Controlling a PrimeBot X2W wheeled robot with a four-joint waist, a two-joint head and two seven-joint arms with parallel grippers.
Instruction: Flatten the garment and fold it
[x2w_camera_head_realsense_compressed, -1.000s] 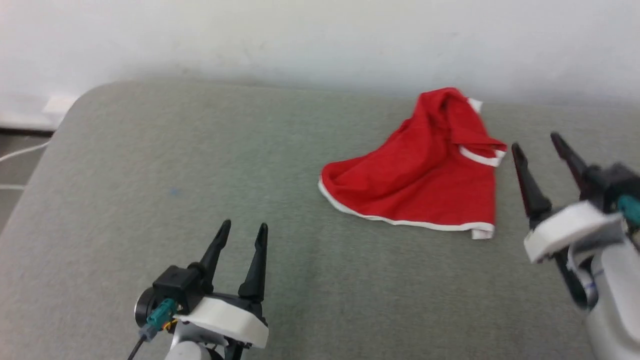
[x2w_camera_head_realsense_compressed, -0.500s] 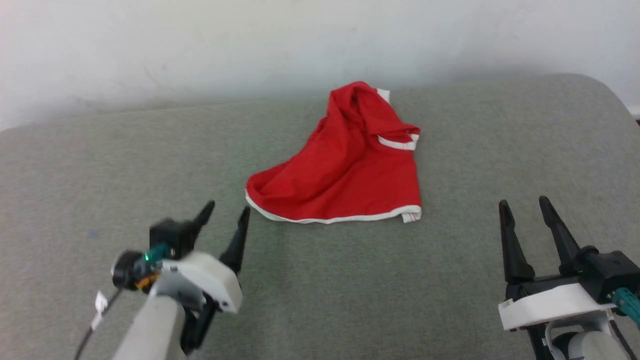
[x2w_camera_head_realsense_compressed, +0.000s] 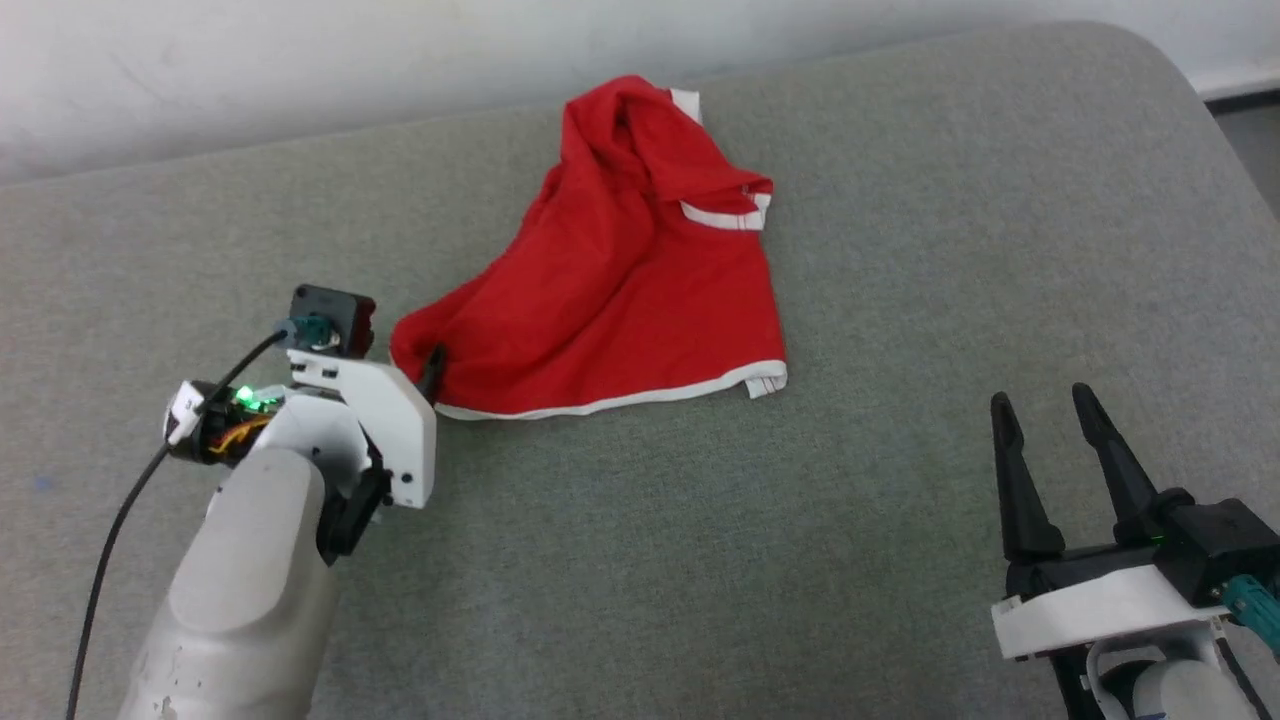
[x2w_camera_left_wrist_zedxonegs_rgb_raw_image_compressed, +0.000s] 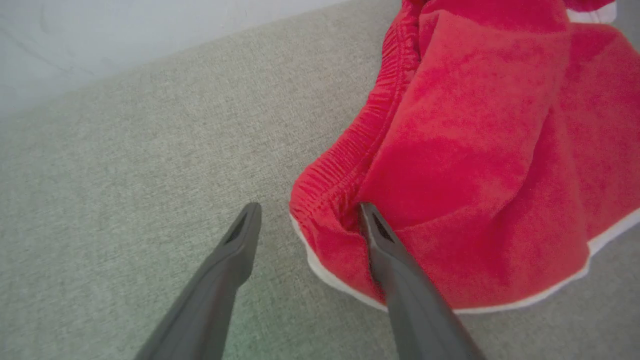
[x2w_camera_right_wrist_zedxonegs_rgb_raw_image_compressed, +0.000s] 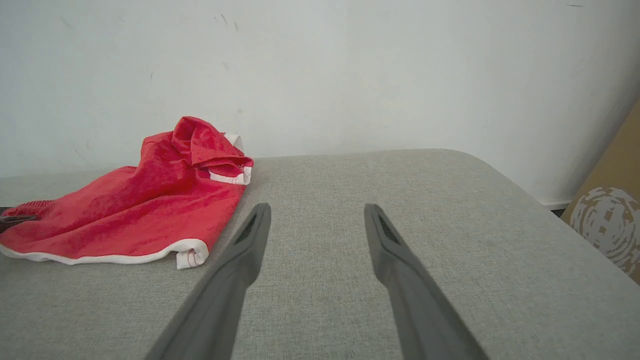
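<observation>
Garment (x2w_camera_head_realsense_compressed: 620, 290) lies crumpled on grey cushion (x2w_camera_head_realsense_compressed: 900, 250), wall (x2w_camera_head_realsense_compressed: 300, 60) at twelve o'clock. My left gripper (x2w_camera_left_wrist_zedxonegs_rgb_raw_image_compressed: 306, 220), spread wide, straddles its eight o'clock corner; my right gripper (x2w_camera_head_realsense_compressed: 1040, 400), also spread, hovers empty at four o'clock.

Garment (x2w_camera_left_wrist_zedxonegs_rgb_raw_image_compressed: 475, 150): fuzzy matt cloth; surface (x2w_camera_head_realsense_compressed: 900, 560) seemingly woven.

Bright, soft, even light all round here, no glare anywhere. The white wall (x2w_camera_right_wrist_zedxonegs_rgb_raw_image_compressed: 350, 75) comes up pale and a bit washed out. Just a thin, soft shadow under the red shorts (x2w_camera_right_wrist_zedxonegs_rgb_raw_image_compressed: 125, 210). Left wrist view: cloth looks grainy, the near fingers (x2w_camera_left_wrist_zedxonegs_rgb_raw_image_compressed: 220, 285) blurred, out of focus.
</observation>
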